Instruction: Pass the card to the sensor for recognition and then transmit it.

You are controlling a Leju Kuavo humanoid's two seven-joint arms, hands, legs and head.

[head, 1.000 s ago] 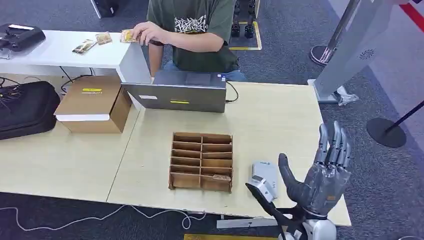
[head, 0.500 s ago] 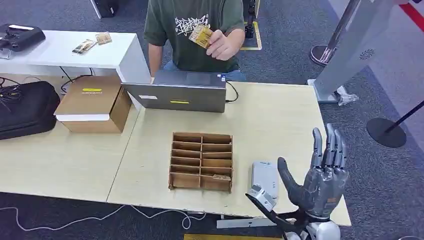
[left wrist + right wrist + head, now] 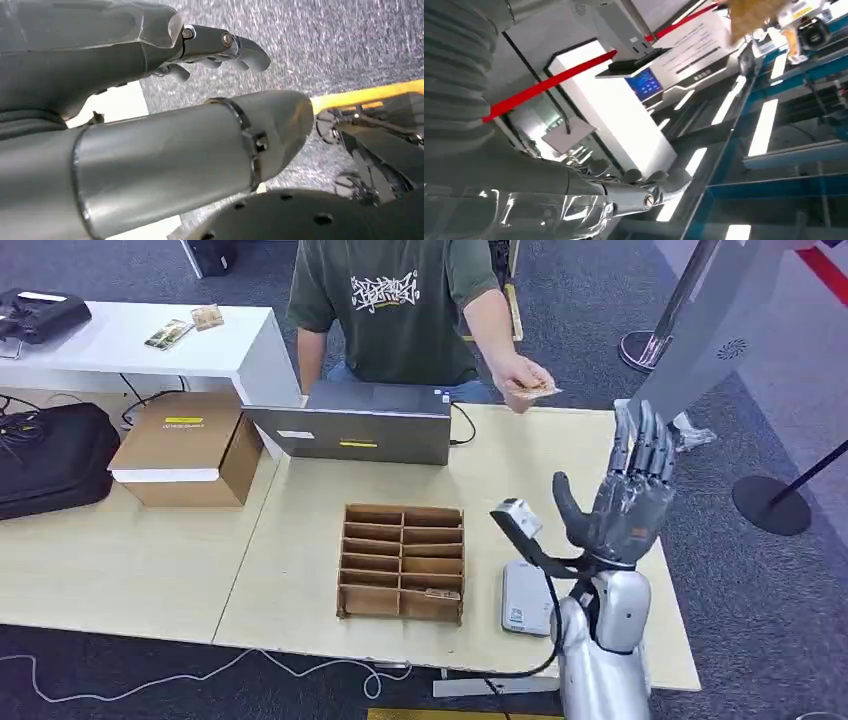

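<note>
The right hand (image 3: 632,502) is raised above the table's (image 3: 560,455) right side, fingers spread and nothing held, apparently so that the card (image 3: 534,391) can be received. That card is pinched in a person's hand (image 3: 520,375) just beyond it, extended toward the raised palm. The sensor (image 3: 527,597) lies flat by the wrist, seemingly placed for an easy swipe; the left hand (image 3: 220,47) hangs with fingers open, gripping nothing.

Beside the brown cardboard divider box (image 3: 403,563) lies a pale grey sensor (image 3: 527,598); beyond it, a tan card (image 3: 537,391), a dark green printed shirt (image 3: 400,300).
</note>
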